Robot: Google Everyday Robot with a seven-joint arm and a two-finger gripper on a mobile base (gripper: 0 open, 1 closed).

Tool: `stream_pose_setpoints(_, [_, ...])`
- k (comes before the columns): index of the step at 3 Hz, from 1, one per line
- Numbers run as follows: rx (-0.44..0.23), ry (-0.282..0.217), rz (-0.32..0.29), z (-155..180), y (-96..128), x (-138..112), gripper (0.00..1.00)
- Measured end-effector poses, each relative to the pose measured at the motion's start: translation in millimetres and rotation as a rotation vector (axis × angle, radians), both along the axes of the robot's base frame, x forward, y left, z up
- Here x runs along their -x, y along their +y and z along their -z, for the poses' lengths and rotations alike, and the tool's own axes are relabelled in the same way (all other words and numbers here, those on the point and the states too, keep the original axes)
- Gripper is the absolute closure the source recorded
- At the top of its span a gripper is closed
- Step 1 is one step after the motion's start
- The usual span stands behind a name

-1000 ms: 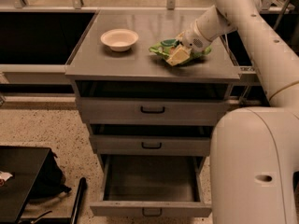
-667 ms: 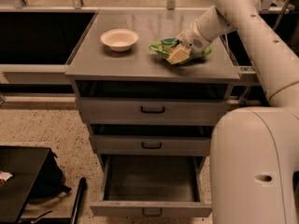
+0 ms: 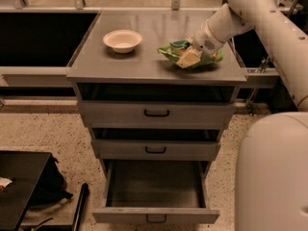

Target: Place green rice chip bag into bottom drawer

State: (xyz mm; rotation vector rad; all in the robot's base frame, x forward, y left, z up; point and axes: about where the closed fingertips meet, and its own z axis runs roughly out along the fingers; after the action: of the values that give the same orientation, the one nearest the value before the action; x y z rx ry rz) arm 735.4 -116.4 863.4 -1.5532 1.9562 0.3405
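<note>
The green rice chip bag (image 3: 168,52) lies on the right part of the grey cabinet top (image 3: 144,66). My gripper (image 3: 188,57) is down on the bag's middle, with the white arm reaching in from the upper right, and it covers part of the bag. The bottom drawer (image 3: 155,191) is pulled out at the foot of the cabinet, and its flat grey floor shows with nothing on it.
A white bowl (image 3: 122,40) stands on the cabinet top left of the bag. The two upper drawers (image 3: 156,113) are pushed in. The robot's white body (image 3: 272,172) fills the lower right. A black object (image 3: 19,191) sits on the floor at lower left.
</note>
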Motion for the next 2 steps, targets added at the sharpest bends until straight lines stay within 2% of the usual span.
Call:
stream_pose_setpoints(1, [0.017, -0.051, 0.034, -38, -12, 43, 1.0])
stream_pose_setpoints(2, [0.039, -0.122, 0.06, -79, -18, 99, 1.0])
